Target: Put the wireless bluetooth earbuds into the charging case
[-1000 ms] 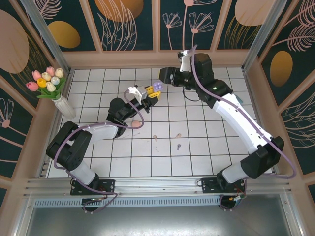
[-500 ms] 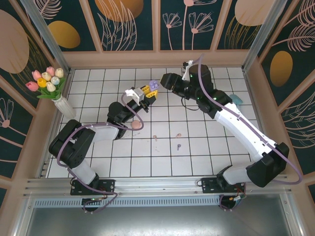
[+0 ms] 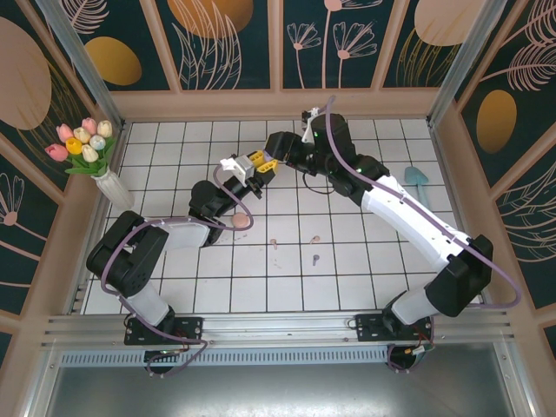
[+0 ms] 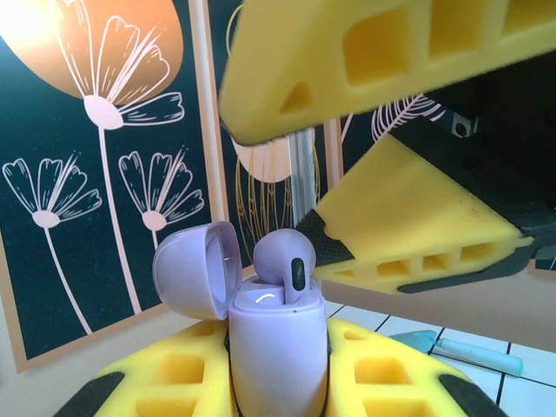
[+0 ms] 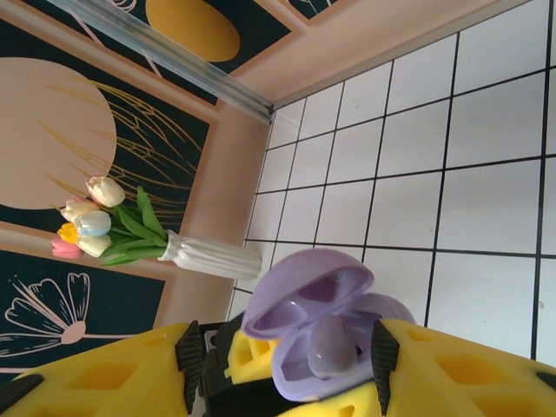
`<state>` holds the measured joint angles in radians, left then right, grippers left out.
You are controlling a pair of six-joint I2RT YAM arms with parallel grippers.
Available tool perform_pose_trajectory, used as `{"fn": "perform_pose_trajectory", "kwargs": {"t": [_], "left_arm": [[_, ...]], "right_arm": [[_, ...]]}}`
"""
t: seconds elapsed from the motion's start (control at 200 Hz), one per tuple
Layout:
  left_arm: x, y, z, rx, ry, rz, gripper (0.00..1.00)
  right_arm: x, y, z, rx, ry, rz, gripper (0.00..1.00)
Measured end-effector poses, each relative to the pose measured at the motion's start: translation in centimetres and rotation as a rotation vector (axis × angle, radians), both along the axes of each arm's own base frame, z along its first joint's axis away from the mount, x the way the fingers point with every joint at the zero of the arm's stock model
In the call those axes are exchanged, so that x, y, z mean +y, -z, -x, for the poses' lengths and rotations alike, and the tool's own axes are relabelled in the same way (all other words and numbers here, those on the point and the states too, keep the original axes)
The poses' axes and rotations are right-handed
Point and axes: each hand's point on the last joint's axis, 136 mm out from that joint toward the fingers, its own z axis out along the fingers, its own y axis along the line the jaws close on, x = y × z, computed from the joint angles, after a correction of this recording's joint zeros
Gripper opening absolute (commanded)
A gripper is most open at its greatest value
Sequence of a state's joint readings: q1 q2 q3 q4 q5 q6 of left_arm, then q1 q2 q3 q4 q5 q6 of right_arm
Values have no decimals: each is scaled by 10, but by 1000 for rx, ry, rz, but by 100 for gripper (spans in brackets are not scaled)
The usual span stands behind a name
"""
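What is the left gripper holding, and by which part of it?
The purple charging case, lid open, is held by its lower body, clamped between the jaws of the left gripper.

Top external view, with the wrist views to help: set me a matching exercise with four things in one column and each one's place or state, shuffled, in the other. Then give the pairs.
Things:
1. purple case
2. loose purple earbud
3. vase of tulips
4. teal object

Places or states:
A. lying at the right side of the tiles
B. clamped in the left gripper, lid open
C. lying mid-floor, just below a pink earbud
D. standing at the left side

Pairs: 1-B, 2-C, 3-D, 4-A
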<state>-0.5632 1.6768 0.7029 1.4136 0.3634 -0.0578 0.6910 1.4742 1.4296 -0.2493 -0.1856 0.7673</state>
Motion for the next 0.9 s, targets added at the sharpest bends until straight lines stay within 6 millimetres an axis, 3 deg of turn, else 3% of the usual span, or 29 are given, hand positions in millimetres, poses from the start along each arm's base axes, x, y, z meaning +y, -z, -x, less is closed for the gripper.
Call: {"fn": "perform_pose_trajectory", "kwargs": {"t": [0.901], "left_arm": [[4, -3, -1, -12, -9, 22, 0]], "right_arm": [[22, -11, -8, -60, -42, 31, 56]]}}
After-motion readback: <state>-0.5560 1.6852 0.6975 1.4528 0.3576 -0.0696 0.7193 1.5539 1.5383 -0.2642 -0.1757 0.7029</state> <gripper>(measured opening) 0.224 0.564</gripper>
